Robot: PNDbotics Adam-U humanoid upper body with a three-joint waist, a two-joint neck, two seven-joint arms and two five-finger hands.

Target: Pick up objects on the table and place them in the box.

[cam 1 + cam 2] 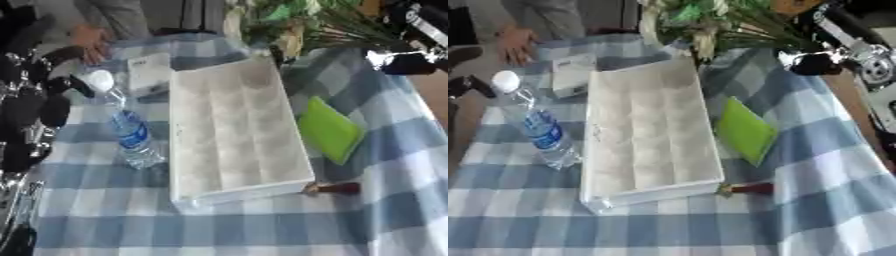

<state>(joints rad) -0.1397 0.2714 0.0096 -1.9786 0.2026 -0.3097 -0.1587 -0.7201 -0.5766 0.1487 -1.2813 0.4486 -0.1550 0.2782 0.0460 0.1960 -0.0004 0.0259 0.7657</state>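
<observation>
A long white box [232,130] with shallow compartments lies open in the middle of the checked table. A clear water bottle [129,127] with a blue label and white cap stands just left of it. On the box's right lies a flat green pad [329,131], and a small red-and-dark thing [337,188] lies at its near right corner. A small white carton [149,72] sits beyond the bottle. My left hand [54,97] hangs black at the left edge, close to the bottle's cap. My right hand [814,64] hovers over the far right of the table, apart from everything.
A leafy plant [710,20] stands behind the box's far end. A person's hand [87,39] rests on the table's far left edge. The blue-and-white cloth [262,225] runs bare across the near side.
</observation>
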